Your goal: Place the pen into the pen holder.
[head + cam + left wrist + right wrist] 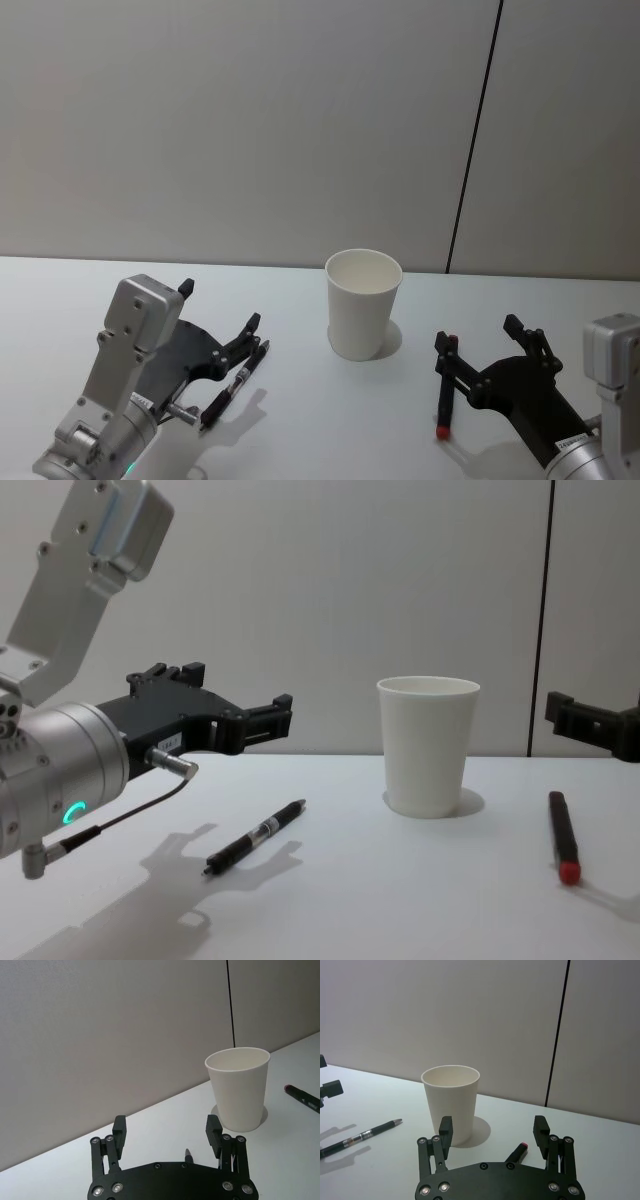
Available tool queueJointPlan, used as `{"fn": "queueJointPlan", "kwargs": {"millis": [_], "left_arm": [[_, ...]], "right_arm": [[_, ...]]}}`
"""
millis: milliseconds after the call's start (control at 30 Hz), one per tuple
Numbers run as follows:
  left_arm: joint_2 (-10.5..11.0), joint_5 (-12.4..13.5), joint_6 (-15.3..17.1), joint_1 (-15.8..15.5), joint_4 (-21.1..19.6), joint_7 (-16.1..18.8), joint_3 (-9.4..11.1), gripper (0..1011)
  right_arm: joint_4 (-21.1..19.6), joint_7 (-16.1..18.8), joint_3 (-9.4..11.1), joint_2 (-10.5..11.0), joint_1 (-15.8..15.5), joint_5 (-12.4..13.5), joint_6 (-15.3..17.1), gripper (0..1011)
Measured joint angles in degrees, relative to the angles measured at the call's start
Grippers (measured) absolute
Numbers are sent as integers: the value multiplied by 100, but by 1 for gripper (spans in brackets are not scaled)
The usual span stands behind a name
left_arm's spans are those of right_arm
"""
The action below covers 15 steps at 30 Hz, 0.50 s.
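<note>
Looking from the head view, the plain white paper cup (362, 305) stands on the white worktop (320, 430) between 2 pens. The left gripper (220, 304), spread wide and empty, hovers over the black silver-banded pen (235, 383); the right gripper (477, 335), likewise, over the black red-tipped pen (443, 400). Chest view: both pens lie flat, apart from the cup.

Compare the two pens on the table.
The left pen is slim with a silver band; the right pen is thicker with a red end. The left pen lies slanted left of the cup, the right pen nearly straight on its right. Both lie flat on the table, ungripped, outside the cup.
</note>
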Motion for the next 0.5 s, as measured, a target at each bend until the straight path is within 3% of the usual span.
{"fn": "queueJointPlan", "kwargs": {"millis": [500], "left_arm": [[0,0,0,0,0,0,0,1000]], "right_arm": [[0,0,0,0,0,0,0,1001]]}}
